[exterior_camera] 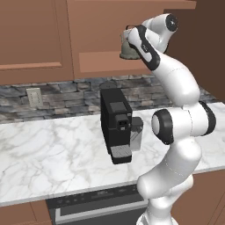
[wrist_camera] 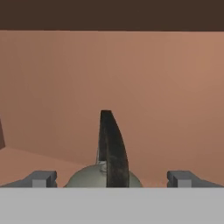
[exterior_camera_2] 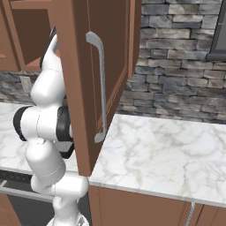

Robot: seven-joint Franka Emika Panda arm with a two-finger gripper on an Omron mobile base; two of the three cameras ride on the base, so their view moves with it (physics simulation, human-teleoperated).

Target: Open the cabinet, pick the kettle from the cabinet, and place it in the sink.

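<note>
The cabinet (exterior_camera: 99,26) stands open, and its door (exterior_camera_2: 79,66) with the long silver bar handle (exterior_camera_2: 99,88) swings out toward the right base camera. The grey-olive kettle (exterior_camera: 128,48) sits on the cabinet's bottom shelf. My arm reaches up to it. In the hand view my gripper (wrist_camera: 112,179) is open. Its fingertips (wrist_camera: 41,178) stand wide on either side of the kettle's dark arched handle (wrist_camera: 112,148), not touching it, above the rounded lid (wrist_camera: 85,178). The sink is out of view.
A black coffee machine (exterior_camera: 116,125) with a grey cup beside it stands on the marble counter (exterior_camera: 48,149), directly under the cabinet. A stone backsplash (exterior_camera: 66,94) runs behind. The open door hangs over the counter (exterior_camera_2: 163,150) to the arm's right.
</note>
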